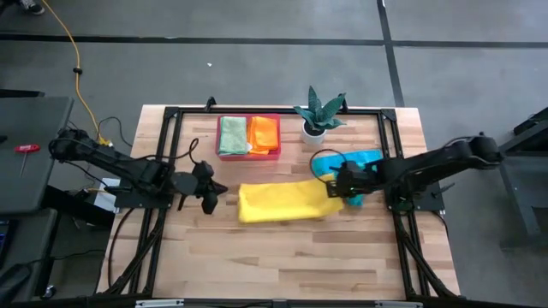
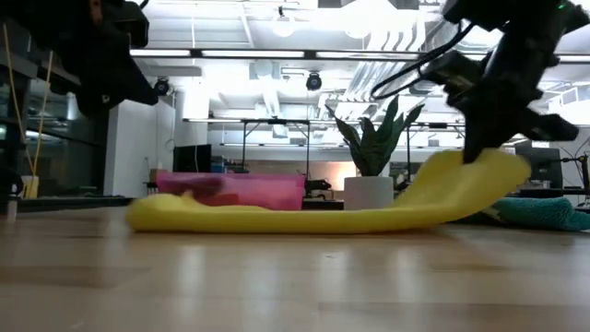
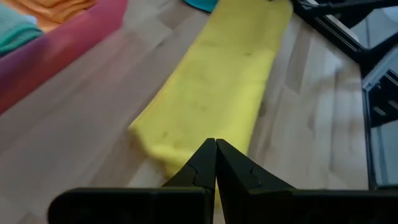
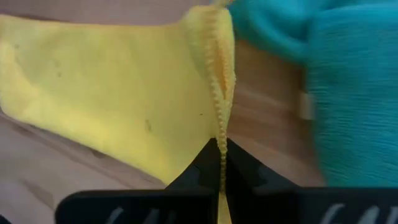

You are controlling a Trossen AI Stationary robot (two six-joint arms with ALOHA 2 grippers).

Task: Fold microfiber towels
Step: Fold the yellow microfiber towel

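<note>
The yellow towel (image 1: 282, 202) lies folded into a long strip near the middle of the worktop (image 1: 282, 257), its long axis running across from left to right, and the right end effector (image 1: 336, 186) is pinched closed on the strip's right end, lifting that end clear of the wood while the rest lies flat. The left end effector (image 1: 208, 190), fingers closed on nothing, sits just off the strip's left end, so any fold-over would carry the raised end toward it. No readable writing or brand shows; a teal towel (image 1: 364, 162) lies by the right arm, and a green towel (image 1: 231, 135) and an orange towel (image 1: 264, 133) sit in the pink tray (image 1: 248, 155) toward the back edge.
</note>
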